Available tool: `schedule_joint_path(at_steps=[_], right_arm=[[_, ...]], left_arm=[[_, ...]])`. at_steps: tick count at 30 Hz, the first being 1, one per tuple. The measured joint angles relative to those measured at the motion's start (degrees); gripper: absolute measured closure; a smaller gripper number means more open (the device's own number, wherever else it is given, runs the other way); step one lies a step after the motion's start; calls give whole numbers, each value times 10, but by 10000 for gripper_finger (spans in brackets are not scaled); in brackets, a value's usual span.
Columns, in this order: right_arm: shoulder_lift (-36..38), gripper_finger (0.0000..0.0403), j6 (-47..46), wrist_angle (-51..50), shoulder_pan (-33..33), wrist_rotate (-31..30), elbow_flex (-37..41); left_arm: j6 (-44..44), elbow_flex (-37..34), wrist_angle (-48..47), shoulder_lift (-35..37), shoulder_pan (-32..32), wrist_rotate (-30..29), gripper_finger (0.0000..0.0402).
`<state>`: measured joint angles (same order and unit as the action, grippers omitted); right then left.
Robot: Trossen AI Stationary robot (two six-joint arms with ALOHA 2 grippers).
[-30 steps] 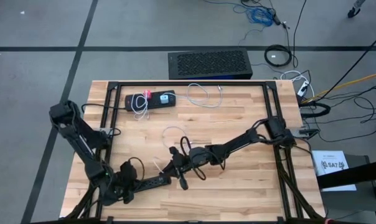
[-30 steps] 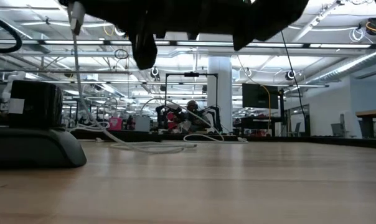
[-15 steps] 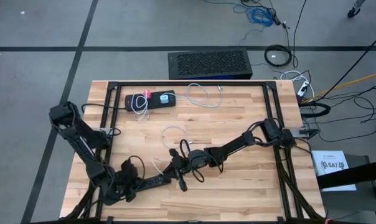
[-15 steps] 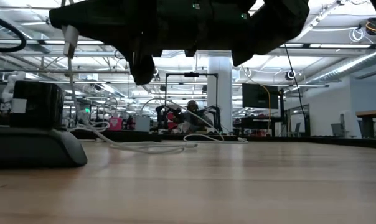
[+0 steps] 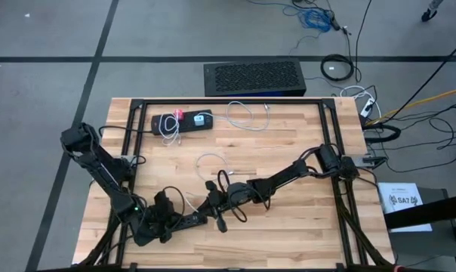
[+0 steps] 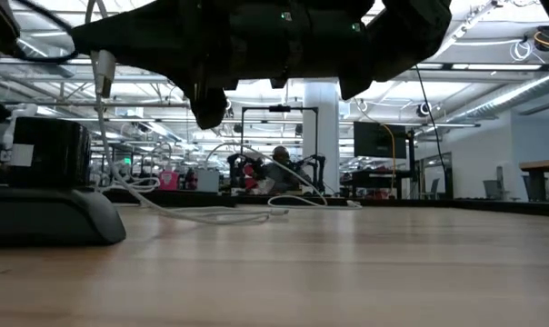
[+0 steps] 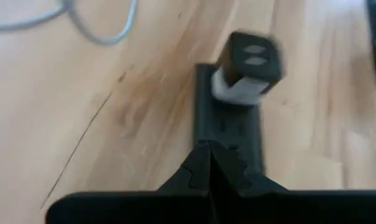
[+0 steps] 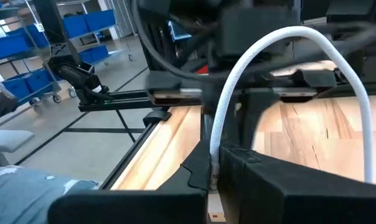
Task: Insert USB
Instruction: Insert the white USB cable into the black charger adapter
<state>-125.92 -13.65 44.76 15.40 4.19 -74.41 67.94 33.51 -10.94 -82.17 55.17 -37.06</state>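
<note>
Both grippers meeting near the table's front
The right gripper (image 8: 211, 177) is pinching the white cable (image 8: 287, 46); the left gripper (image 7: 208, 163) is shut on nothing near a dark strip (image 7: 228, 127), its far end blurred.

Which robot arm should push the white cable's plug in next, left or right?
Probably the right. The right gripper is shut on the white cable, near the black power strip. The left gripper is shut near that strip, holding nothing.

We see a tabletop (image 5: 288, 143) of pale, smooth, lightly glossy wood planks. Just beyond the matt black left fingers (image 7: 208, 165) sits a matt black plastic power strip (image 7: 228, 130). The white cable (image 8: 281, 68) between the right fingers looks woven and braided.
</note>
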Motion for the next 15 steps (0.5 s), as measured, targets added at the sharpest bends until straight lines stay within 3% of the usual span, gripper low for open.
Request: schedule_joint_path(at_steps=[5, 8, 12, 15], right_arm=[[-1, 403, 7, -4, 2, 0, -13], [-1, 403, 15, -17, 6, 0, -28], [-2, 403, 35, -69, 9, -1, -54], [-6, 403, 52, -85, 10, -1, -67]], left_arm=[[-43, 42, -19, 25, 9, 0, 399], [-52, 64, -31, 28, 20, 37, 399], [-2, 67, -49, -1, 24, 103, 399], [29, 66, -74, -28, 24, 110, 399]])
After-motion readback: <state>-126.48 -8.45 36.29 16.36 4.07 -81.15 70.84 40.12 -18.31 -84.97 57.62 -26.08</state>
